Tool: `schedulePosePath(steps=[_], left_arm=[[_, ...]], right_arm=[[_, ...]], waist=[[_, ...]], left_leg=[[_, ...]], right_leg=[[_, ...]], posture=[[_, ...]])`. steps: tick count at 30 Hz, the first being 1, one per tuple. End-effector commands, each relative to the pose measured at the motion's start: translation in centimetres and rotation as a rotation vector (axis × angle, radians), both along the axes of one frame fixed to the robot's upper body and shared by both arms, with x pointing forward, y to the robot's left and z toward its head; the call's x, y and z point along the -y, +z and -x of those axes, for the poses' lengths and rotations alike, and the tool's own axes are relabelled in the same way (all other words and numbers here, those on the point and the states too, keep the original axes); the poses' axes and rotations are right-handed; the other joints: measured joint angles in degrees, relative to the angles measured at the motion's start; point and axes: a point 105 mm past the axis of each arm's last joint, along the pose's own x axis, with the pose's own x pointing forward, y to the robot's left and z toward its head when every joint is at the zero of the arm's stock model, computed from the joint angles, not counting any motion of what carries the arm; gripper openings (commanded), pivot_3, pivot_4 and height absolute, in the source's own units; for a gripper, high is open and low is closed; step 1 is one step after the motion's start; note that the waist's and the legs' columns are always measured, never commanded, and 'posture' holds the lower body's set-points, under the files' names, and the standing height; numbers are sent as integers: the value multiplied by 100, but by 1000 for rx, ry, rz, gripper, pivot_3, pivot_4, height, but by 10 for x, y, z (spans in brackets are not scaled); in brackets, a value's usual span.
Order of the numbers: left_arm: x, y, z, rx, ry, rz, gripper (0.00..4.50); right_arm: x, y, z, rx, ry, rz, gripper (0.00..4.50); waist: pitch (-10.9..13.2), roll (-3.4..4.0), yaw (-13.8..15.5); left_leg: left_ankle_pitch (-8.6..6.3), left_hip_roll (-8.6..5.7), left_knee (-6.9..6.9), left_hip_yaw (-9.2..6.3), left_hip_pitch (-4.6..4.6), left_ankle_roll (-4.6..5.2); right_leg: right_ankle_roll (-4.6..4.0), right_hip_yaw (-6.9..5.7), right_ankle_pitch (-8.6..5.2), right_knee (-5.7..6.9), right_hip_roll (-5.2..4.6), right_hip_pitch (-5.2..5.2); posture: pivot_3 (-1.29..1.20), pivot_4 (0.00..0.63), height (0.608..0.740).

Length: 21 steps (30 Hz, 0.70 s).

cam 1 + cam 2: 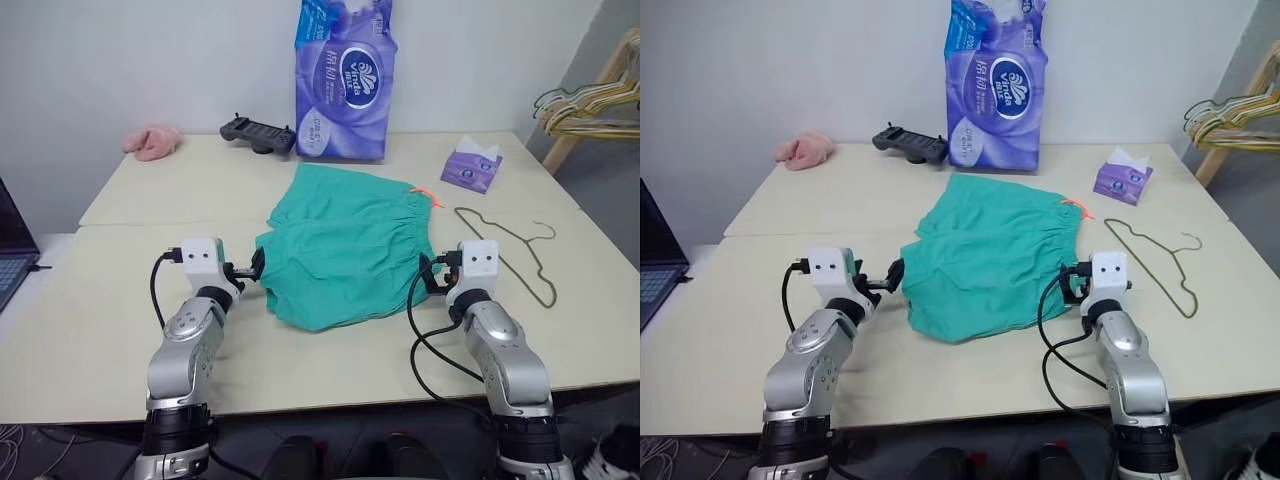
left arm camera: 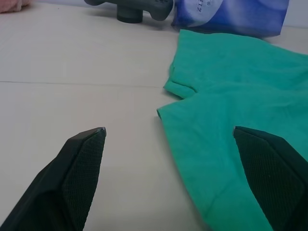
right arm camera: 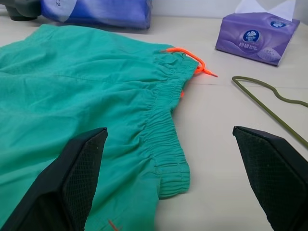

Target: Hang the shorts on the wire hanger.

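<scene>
Lay flat mid-table (image 1: 120, 290): teal shorts (image 1: 350, 250), waistband toward the wire hanger (image 1: 510, 250) just beside, untouched. Flanked the shorts with left gripper (image 2: 168, 139) and right gripper (image 3: 171, 137), both spread wide and empty, seemingly poised to pinch leg hem and waistband.

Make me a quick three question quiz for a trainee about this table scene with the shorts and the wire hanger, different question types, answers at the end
1. True or false: the shorts already hang on the wire hanger.
2. Which side of the shorts does the wire hanger lie on? A) robot's left B) robot's right C) underneath them
3. Fill in: both the left gripper and right gripper are ____.

Key:
1. False; both lie flat on the table, apart.
2. B
3. open, holding nothing
</scene>
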Motion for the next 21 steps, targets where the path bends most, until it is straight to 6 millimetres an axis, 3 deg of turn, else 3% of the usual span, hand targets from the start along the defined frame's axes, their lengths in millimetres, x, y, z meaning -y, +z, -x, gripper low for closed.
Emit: schedulePosePath(steps=[1,21], left_arm=[[-2,19,1,78,4,-25,4500],[0,21,0,81,-19,-21,4500]], right_arm=[[-3,16,-1,58,26,4,4458],[-4,20,-2,71,71,29,4458]], waist=[[0,1,1],[-32,7,2]], left_leg=[[1,0,0,-6,0,-2],[22,1,0,-34,2,-28]], right_leg=[[-3,-5,0,0,0,1],[-25,-25,-1,11,6,7]], posture=[[169,36,740],[165,34,740]])
